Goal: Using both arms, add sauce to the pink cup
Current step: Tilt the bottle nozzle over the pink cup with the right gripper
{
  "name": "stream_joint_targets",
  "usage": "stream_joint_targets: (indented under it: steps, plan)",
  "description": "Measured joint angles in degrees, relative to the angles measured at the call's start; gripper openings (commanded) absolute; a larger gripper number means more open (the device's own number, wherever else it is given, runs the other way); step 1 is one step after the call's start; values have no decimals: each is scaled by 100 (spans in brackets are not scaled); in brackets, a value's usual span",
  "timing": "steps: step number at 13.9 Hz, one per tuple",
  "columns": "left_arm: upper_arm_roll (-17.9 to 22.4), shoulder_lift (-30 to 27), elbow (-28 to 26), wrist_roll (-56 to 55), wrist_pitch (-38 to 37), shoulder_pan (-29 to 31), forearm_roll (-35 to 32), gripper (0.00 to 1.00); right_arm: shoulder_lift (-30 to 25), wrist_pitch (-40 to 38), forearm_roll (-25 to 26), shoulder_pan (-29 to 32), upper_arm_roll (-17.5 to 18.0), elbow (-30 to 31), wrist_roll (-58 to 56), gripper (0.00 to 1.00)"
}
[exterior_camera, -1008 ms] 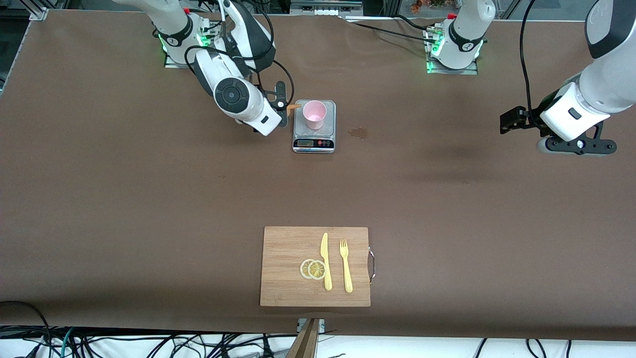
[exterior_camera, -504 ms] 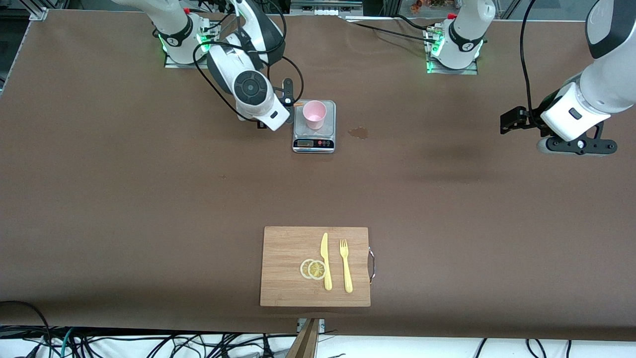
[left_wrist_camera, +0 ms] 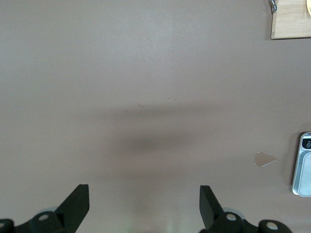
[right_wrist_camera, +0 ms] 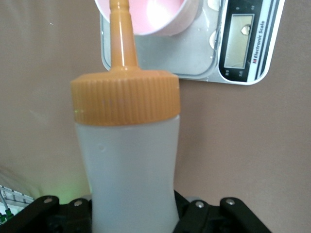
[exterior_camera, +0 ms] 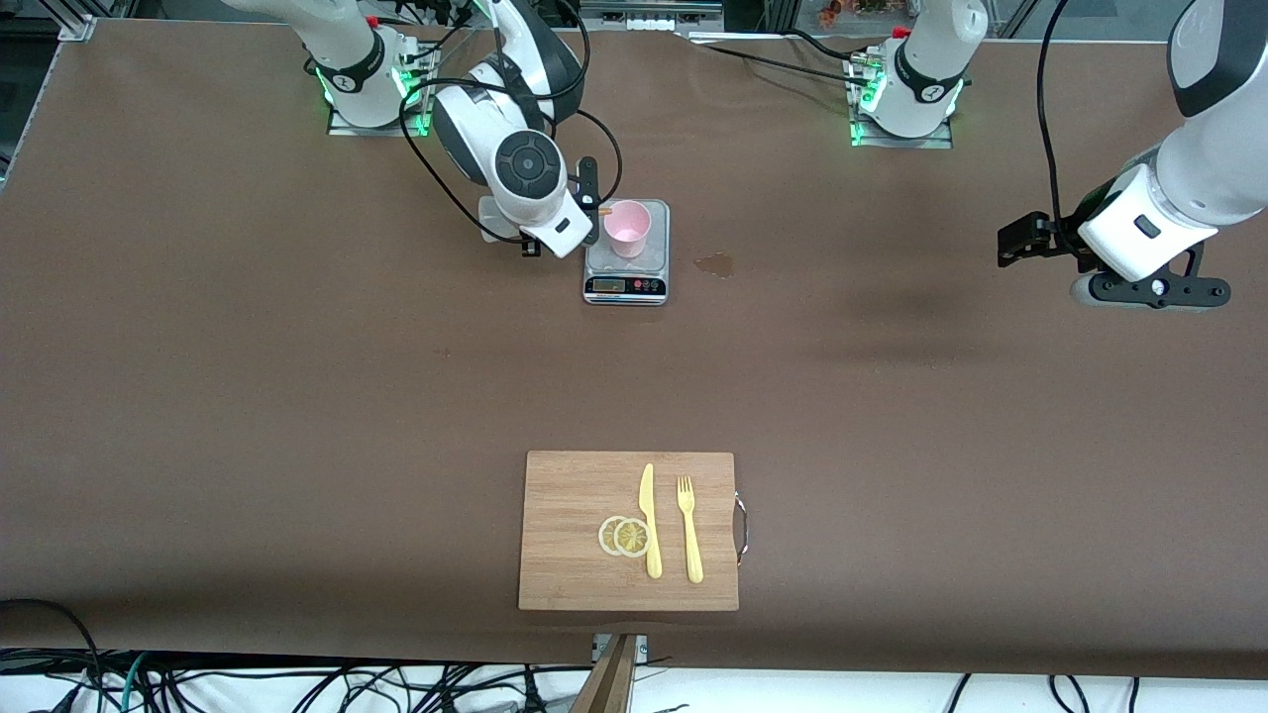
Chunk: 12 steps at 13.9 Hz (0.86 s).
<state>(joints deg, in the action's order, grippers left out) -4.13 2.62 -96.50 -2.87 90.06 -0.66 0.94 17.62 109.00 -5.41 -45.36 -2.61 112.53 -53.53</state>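
The right gripper (exterior_camera: 591,203) has its fingers clamped on the sauce (right_wrist_camera: 127,160), tilted with its nozzle over the rim of the cup (exterior_camera: 627,228), which stands on the scale (exterior_camera: 626,287). The left gripper (left_wrist_camera: 144,206) waits with fingers spread wide and holding nothing, over bare tabletop (exterior_camera: 297,396) at the left arm's end.

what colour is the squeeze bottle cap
Orange cap on the squeeze bottle, clearest in the right wrist view.

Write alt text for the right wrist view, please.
The right gripper holds the sauce bottle, its orange nozzle at the rim of the pink cup. The cup stands on a kitchen scale on the brown table.
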Motion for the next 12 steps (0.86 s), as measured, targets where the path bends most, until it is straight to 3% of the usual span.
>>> stream_joint_targets:
  steps: [12]
  plan:
    - [0, 0, 0, 0, 0, 0, 0, 100, 291, -467, 609, -285, 2, -598, 501, 0]
